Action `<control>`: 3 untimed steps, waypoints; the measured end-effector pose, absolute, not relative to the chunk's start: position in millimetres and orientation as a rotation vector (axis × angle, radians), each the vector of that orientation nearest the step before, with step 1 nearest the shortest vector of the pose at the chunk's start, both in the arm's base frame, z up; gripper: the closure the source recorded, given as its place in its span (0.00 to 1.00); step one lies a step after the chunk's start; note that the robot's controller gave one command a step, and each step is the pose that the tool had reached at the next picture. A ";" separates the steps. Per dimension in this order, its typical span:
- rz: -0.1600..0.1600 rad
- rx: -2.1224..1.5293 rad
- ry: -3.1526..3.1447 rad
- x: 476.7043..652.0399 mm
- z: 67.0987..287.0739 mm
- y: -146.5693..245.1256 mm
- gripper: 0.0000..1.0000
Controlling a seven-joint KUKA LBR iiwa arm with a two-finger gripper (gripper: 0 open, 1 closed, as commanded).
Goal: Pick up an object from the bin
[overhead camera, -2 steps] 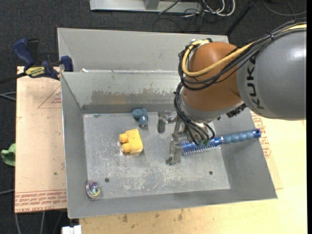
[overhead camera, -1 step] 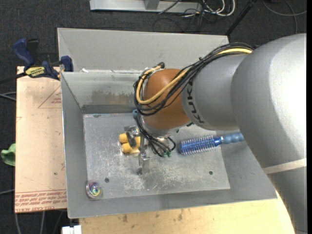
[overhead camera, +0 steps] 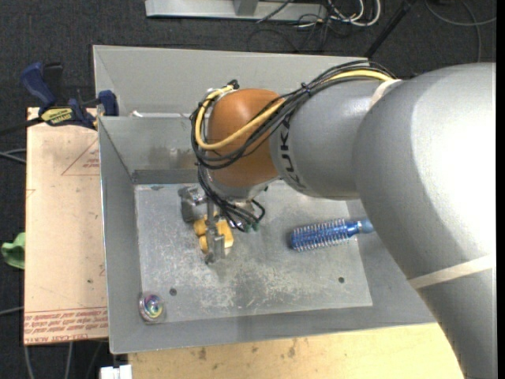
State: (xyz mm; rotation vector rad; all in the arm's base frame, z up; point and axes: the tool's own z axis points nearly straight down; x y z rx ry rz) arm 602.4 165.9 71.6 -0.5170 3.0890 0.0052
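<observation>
The gripper (overhead camera: 211,243) hangs low over the left-middle of the bin (overhead camera: 117,212), beneath the arm's orange cover (overhead camera: 241,136). Its tip points at bare, scuffed floor. Whether the fingers are open or closed I cannot tell, since the yellow and grey parts at the tip bunch together from this angle, and nothing can be made out between them. Two things lie loose in the bin. A blue bristled brush (overhead camera: 327,234) with a short handle lies flat on the floor to the gripper's right, apart from it, its length running roughly across the bin. A small round shiny thing (overhead camera: 151,307) sits in the near left corner, close to the wall. The step in hand looks like choosing and closing on one of them, and from here nothing is secured. The brush seems the better target, as it lies in open floor with room on both sides. To take it well, the gripper should come over the middle of the bristled part, turn so its closing line crosses the brush's narrow width and not its length, and descend straight until it nearly meets the floor. The bristles will likely give, so a grip low on the body should hold better than one on the tips. The round thing may roll and crowds the wall, so it is the riskier choice
</observation>
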 end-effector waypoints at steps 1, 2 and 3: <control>0.000 -0.766 3.041 620.0 70.7 130.3 0.00; 0.002 -0.769 3.042 619.5 71.2 131.9 1.00; 0.000 -0.798 3.025 621.6 207.8 123.8 1.00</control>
